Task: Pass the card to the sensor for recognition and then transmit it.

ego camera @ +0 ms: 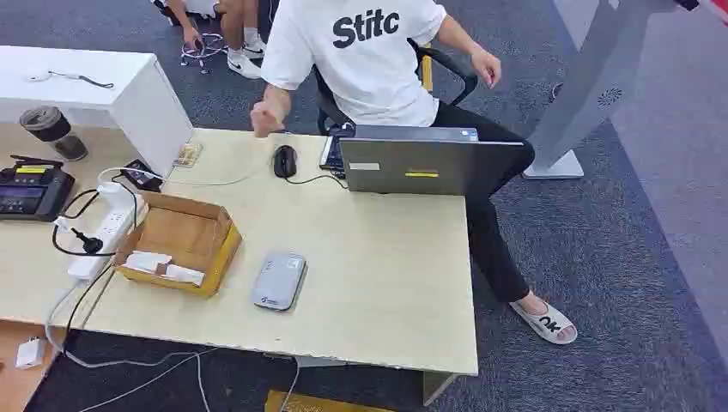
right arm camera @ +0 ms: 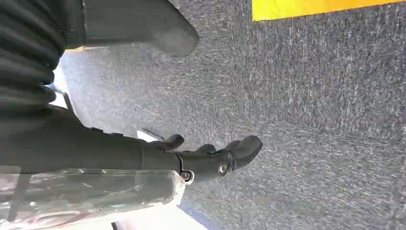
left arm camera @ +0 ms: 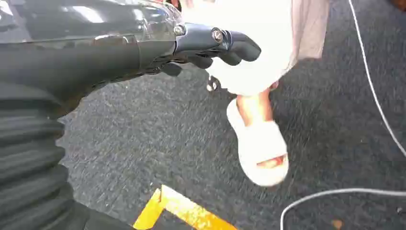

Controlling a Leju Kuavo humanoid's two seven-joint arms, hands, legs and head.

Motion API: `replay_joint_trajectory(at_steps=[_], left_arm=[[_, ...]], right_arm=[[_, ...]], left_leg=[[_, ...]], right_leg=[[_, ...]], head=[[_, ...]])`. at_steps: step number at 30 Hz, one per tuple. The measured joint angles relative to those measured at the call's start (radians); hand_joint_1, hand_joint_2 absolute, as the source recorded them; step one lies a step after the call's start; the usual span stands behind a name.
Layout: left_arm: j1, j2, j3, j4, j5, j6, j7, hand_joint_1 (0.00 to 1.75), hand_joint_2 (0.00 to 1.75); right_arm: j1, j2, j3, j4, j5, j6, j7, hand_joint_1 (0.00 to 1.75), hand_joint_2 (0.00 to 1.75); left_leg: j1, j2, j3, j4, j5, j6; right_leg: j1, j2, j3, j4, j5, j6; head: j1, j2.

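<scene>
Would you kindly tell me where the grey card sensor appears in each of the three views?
Head view: grey card sensor on the table, beside the cardboard box.
Left wrist view: not in it.
Right wrist view: not in it.
Shared landmark: grey carpet.

The head view is taken from high up, facing forward and down onto the counter (ego camera: 386,257) and the carpet (ego camera: 618,249) beyond. The left wrist view is taken close behind the left hand (left arm camera: 210,45), aimed at carpet and a person's sandalled foot (left arm camera: 258,143). The right wrist view is taken close behind the right hand (right arm camera: 210,158), facing carpet. Carpet is shared by all views.
</scene>
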Motion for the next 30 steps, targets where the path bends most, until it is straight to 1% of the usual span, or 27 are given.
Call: replay_joint_trajectory(at_steps=[6,8,19,20,21,22,23,24,26,28,30], left_arm=[[0.002,0.000,0.011,-0.059,0.011,0.000,-0.033,0.00,1.75],[0.003,0.000,0.013,-0.076,0.023,0.000,-0.052,0.00,1.75],[0.008,0.000,0.020,-0.154,0.128,0.000,-0.150,0.00,1.75],[0.006,0.003,0.020,-0.169,0.164,0.000,-0.152,0.00,1.75],[0.005,-0.001,0.017,-0.213,0.274,0.000,-0.154,0.00,1.75],[0.016,0.000,-0.006,-0.229,0.392,0.000,-0.156,0.00,1.75],[0.027,0.004,-0.037,-0.238,0.473,-0.004,-0.156,0.00,1.75],[0.040,0.008,-0.070,-0.256,0.514,-0.015,-0.156,0.00,1.75],[0.058,0.010,-0.108,-0.275,0.524,-0.032,-0.153,0.00,1.75],[0.065,0.011,-0.140,-0.280,0.566,-0.029,-0.157,0.00,1.75],[0.070,0.013,-0.168,-0.285,0.584,-0.026,-0.160,0.00,1.75]], right_arm=[[0.000,0.000,0.000,0.003,0.006,0.002,-0.007,0.00,1.75],[0.000,0.000,0.000,0.003,0.006,0.002,-0.008,0.00,1.75],[0.001,0.000,-0.002,0.004,0.007,0.013,-0.014,0.00,1.75],[0.000,0.000,-0.002,0.004,0.007,0.008,-0.007,0.00,1.75],[0.000,0.000,-0.003,0.004,0.010,0.000,-0.001,0.00,1.75],[0.000,0.002,-0.003,0.004,0.012,-0.003,-0.010,0.00,1.75],[0.001,0.003,-0.003,0.004,0.018,-0.004,-0.015,0.00,1.75],[0.001,0.005,-0.003,0.004,0.022,-0.004,-0.019,0.00,1.75],[0.001,0.005,-0.003,0.005,0.027,-0.004,-0.021,0.00,1.75],[0.000,0.006,-0.003,0.005,0.027,-0.003,-0.024,0.00,1.75],[0.000,0.006,-0.003,0.005,0.027,-0.003,-0.026,0.00,1.75]], left_leg=[[0.000,0.000,0.000,0.000,0.000,0.000],[0.000,0.000,0.000,0.000,0.000,0.000],[0.000,0.000,0.000,0.000,0.000,0.000],[0.000,0.000,0.000,0.000,0.000,0.000],[0.002,0.000,0.000,0.000,0.000,0.000],[0.002,0.000,0.000,0.000,0.000,-0.001],[0.001,0.000,0.001,0.000,0.000,-0.001],[0.001,0.000,0.001,0.000,0.000,-0.001],[0.001,-0.001,0.000,0.000,0.001,-0.001],[0.001,-0.002,0.000,0.000,0.001,-0.001],[0.001,-0.002,-0.001,0.000,0.001,-0.001]], right_leg=[[0.000,0.000,0.000,0.000,0.000,0.000],[0.000,0.000,0.000,0.000,0.000,0.000],[0.000,0.000,0.000,0.000,0.000,0.000],[0.000,0.000,0.000,0.000,0.000,0.000],[0.001,0.000,0.001,0.000,0.000,0.000],[0.002,0.001,0.000,0.000,0.000,0.000],[0.001,0.001,0.000,0.000,0.000,0.000],[0.001,0.001,0.000,0.000,0.000,0.000],[0.002,-0.001,0.000,0.000,0.000,0.000],[0.002,-0.002,0.000,0.000,0.000,0.000],[0.002,-0.002,0.000,0.000,0.000,0.000]], head=[[0.000,0.000],[0.000,0.000],[0.000,0.000],[0.000,0.000],[0.001,0.000],[0.003,0.000],[0.001,0.000],[0.000,0.000],[0.001,0.000],[0.001,0.000],[0.001,0.000]])
